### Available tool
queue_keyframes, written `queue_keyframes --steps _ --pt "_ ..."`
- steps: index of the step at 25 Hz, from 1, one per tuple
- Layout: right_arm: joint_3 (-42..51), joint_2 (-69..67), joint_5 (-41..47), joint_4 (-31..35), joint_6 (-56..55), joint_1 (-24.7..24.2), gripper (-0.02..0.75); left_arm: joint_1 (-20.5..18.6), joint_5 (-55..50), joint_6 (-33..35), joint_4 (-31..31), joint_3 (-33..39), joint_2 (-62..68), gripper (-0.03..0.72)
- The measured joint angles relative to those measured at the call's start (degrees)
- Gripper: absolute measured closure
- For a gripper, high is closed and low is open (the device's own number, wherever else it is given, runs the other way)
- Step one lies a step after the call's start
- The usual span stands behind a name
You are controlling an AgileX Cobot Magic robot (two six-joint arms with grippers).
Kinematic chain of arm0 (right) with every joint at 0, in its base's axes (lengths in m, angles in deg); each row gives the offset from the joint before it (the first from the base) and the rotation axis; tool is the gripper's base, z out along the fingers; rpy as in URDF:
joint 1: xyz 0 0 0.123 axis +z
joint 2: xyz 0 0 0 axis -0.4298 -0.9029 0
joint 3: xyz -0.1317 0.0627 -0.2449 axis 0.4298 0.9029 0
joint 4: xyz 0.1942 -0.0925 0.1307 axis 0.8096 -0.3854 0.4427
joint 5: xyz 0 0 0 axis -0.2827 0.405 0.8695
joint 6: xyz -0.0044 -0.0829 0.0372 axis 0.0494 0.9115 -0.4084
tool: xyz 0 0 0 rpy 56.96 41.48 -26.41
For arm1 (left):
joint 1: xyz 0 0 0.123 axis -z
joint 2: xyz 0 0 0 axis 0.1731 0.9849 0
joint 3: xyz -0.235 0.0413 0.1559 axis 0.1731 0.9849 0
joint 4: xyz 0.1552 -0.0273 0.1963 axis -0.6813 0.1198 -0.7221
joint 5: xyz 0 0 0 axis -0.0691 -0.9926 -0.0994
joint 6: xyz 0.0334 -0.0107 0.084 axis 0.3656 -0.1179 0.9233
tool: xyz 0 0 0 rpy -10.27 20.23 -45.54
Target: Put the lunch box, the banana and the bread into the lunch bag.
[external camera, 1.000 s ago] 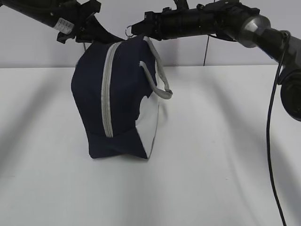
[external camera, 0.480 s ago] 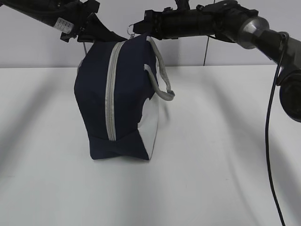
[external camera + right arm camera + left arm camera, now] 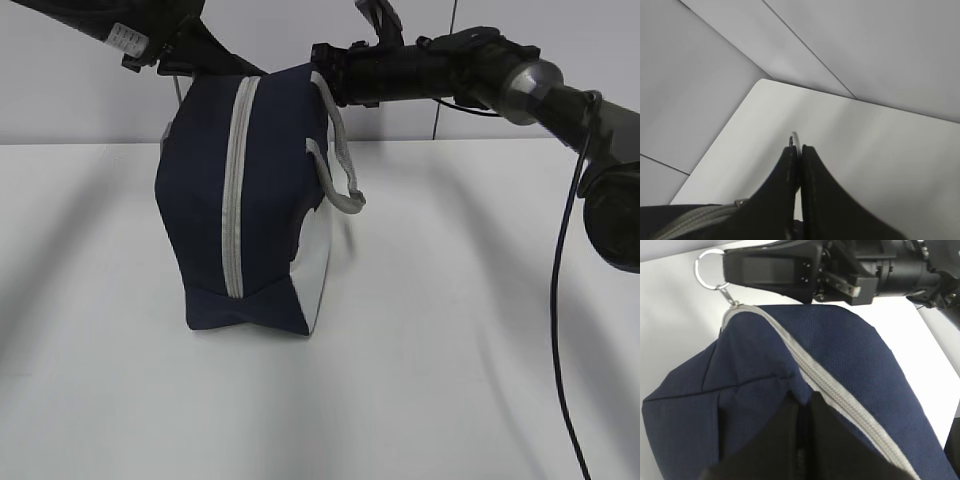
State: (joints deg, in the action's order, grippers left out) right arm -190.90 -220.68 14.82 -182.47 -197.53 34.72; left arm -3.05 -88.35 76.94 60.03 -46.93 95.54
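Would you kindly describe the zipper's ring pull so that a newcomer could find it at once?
Start at the navy lunch bag standing on the white table, and follow its grey zipper up to the top corner. There the right gripper is shut on a thin silver ring pull. It is the only metal loop; the grey handles are thick fabric cord.
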Motion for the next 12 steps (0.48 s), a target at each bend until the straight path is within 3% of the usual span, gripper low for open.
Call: queue_keyframes --steps 12 --pt "0.0 -2.8 -0.7 0.8 -0.5 -0.1 0.754 0.0 -0.6 0.2 -0.4 0.0 0.0 0.676"
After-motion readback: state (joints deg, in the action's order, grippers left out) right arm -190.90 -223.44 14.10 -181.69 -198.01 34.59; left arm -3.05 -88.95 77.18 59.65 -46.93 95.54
